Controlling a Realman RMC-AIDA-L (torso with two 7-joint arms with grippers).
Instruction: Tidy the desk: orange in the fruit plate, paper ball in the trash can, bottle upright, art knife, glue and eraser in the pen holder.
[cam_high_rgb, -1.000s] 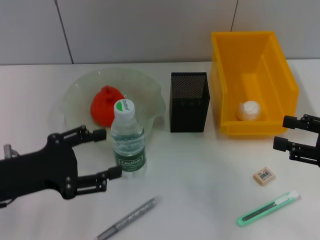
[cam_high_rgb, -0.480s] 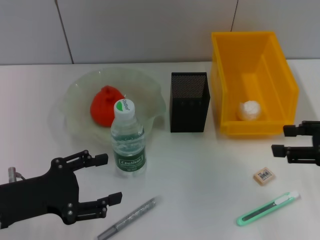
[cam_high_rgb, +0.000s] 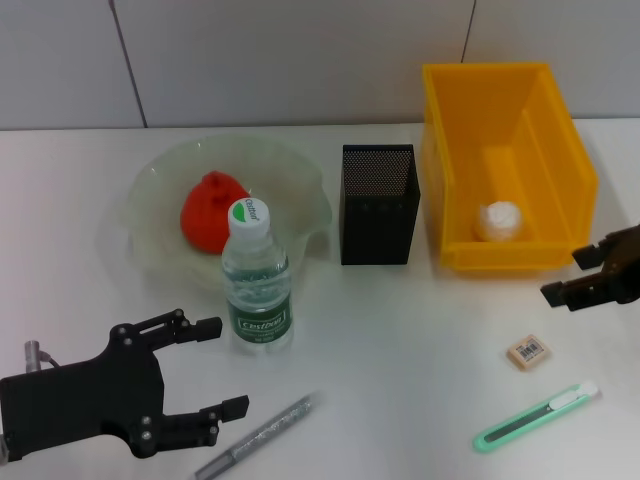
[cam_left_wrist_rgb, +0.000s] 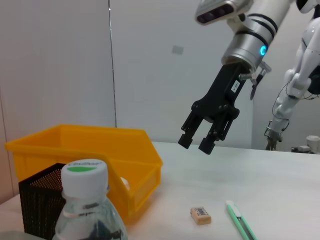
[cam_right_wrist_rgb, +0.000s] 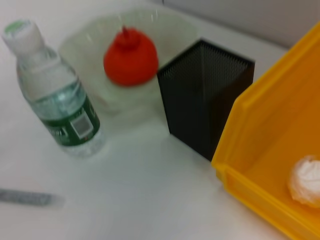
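The orange (cam_high_rgb: 212, 210) lies in the pale fruit plate (cam_high_rgb: 150, 180). In front of the plate the water bottle (cam_high_rgb: 257, 280) stands upright. The paper ball (cam_high_rgb: 498, 220) rests inside the yellow trash can (cam_high_rgb: 510, 100). The black mesh pen holder (cam_high_rgb: 378, 203) stands between plate and can. The eraser (cam_high_rgb: 527, 352), the green art knife (cam_high_rgb: 535, 416) and the glue (cam_high_rgb: 258, 437), a silver pen-shaped tube, lie on the table. My left gripper (cam_high_rgb: 222, 366) is open at the front left, just short of the bottle. My right gripper (cam_high_rgb: 568, 275) hovers open above the eraser, also seen in the left wrist view (cam_left_wrist_rgb: 196, 144).
The white table ends at a grey wall behind the plate and the can. The right wrist view shows the bottle (cam_right_wrist_rgb: 55, 95), the orange (cam_right_wrist_rgb: 131, 57), the pen holder (cam_right_wrist_rgb: 205, 95) and the paper ball (cam_right_wrist_rgb: 306, 180).
My left gripper has drawn back from the bottle toward the table's front edge, still open. My right gripper has tilted. The objects have not moved.
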